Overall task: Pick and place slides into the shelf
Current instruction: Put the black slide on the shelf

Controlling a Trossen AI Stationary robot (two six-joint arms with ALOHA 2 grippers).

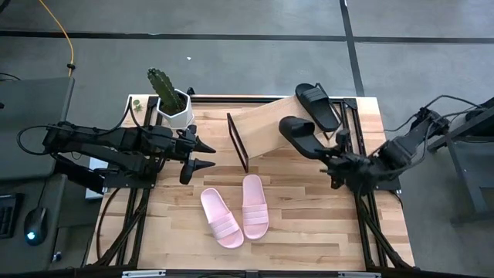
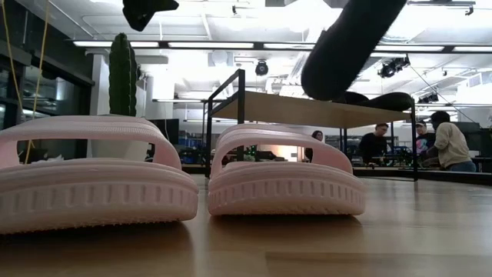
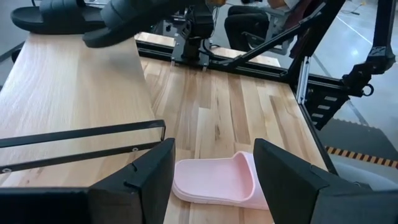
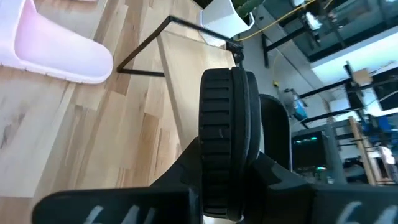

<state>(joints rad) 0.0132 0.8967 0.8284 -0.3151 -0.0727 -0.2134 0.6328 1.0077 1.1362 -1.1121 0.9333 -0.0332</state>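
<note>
The right gripper [image 1: 333,158] is clamped on a black slide [image 1: 302,136], holding it by its heel edge, sole turned sideways between the pads in the right wrist view; the sandal hangs in the air over the right end of the shelf [image 1: 266,127], toe pointing out across the plank; in the low view it shows tilted, well above the wooden top.

One black slide [image 1: 318,106] already lies on the shelf at its far right end, so this looks like the second placement in hand, carrying done and the set-down yet to come; the two pink slides, one [image 1: 220,218] to the left and one [image 1: 255,205] just beside it, lie on the tabletop [image 1: 309,224] in front, untouched.

The left gripper [image 1: 202,154] waits with its fingers spread apart, holding nothing, just beside the shelf's black end frame [image 1: 237,141]; the cactus pot [image 1: 174,108] stands behind it.

Next, by my reading: level the sandal, lower it flat onto the plank beside its partner without knocking that one, then let go; the sideways grip means a roll of the wrist is likely needed first.
</note>
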